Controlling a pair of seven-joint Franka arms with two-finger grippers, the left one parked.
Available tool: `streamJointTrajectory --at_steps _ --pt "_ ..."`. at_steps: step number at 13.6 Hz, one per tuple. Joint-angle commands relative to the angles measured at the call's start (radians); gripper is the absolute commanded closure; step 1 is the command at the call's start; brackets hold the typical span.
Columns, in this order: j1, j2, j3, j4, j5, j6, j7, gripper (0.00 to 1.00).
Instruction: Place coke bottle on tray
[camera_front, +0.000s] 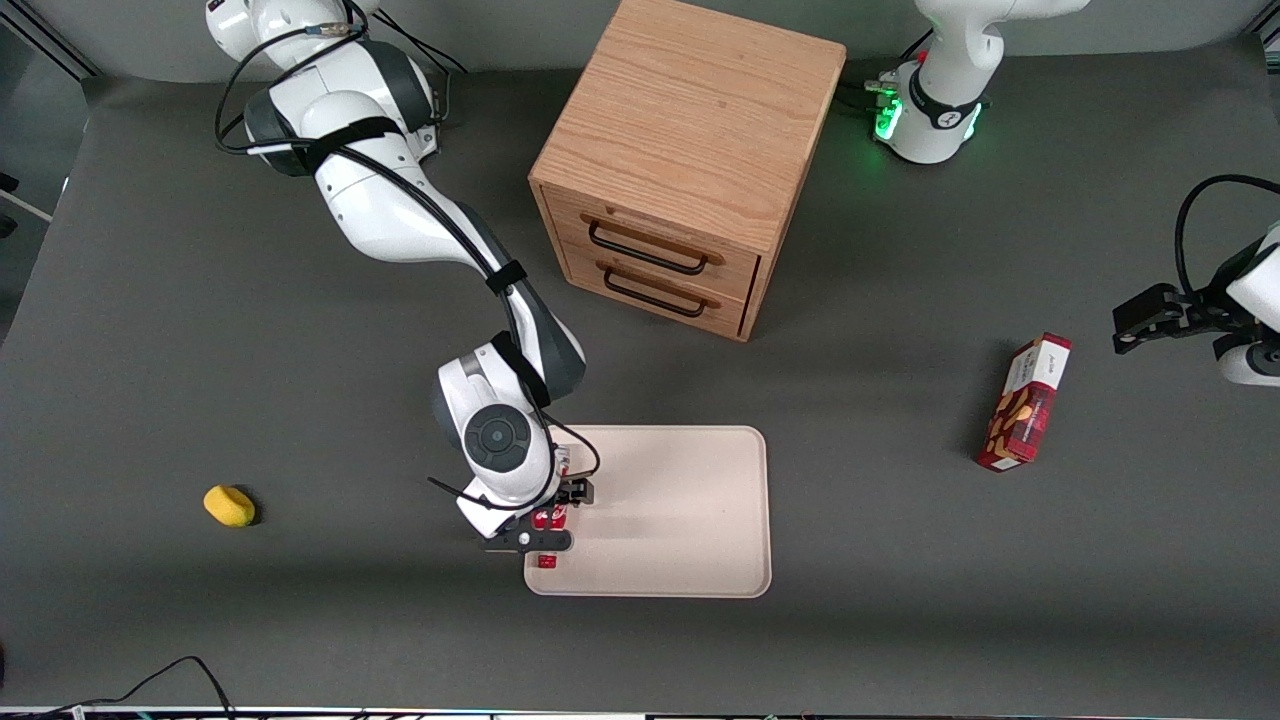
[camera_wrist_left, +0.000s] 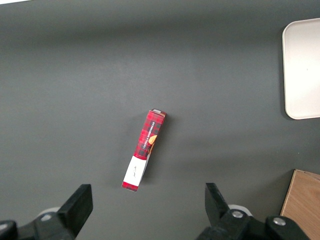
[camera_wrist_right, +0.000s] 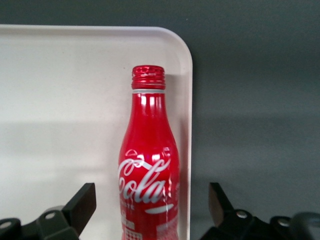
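The coke bottle (camera_wrist_right: 148, 165) is red with white script and a red cap. It lies flat on the pale beige tray (camera_wrist_right: 65, 100), close along the tray's rim at the working arm's end, cap toward the front camera. My right gripper (camera_wrist_right: 151, 200) hangs over it, open, one black finger on each side of the bottle's body with a gap on both sides. From the front, only red bits of the coke bottle (camera_front: 547, 561) show under the gripper (camera_front: 550, 517), at the edge of the tray (camera_front: 680, 510).
A wooden two-drawer cabinet (camera_front: 680, 170) stands farther from the front camera than the tray. A red snack box (camera_front: 1025, 405) lies toward the parked arm's end. A small yellow object (camera_front: 229, 505) lies toward the working arm's end.
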Motion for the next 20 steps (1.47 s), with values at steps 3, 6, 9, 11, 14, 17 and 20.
streamJointTrajectory --at_steps 3,6,9,11,14,17,20 --pt "-0.017 -0.311 0.032 -0.249 -0.005 -0.197 -0.017 0.00" --pt "-0.106 -0.526 0.077 -0.416 0.026 -0.286 -0.099 0.00" --pt "-0.163 -0.770 0.077 -0.648 0.027 -0.291 -0.159 0.00" --pt "-0.211 -0.934 0.076 -0.793 0.026 -0.291 -0.255 0.00" --pt "-0.241 -1.175 0.031 -1.007 0.026 -0.282 -0.359 0.00" --pt "-0.241 -1.338 -0.033 -1.081 0.027 -0.305 -0.401 0.00" --pt "-0.326 -1.366 -0.036 -1.058 0.027 -0.360 -0.401 0.00"
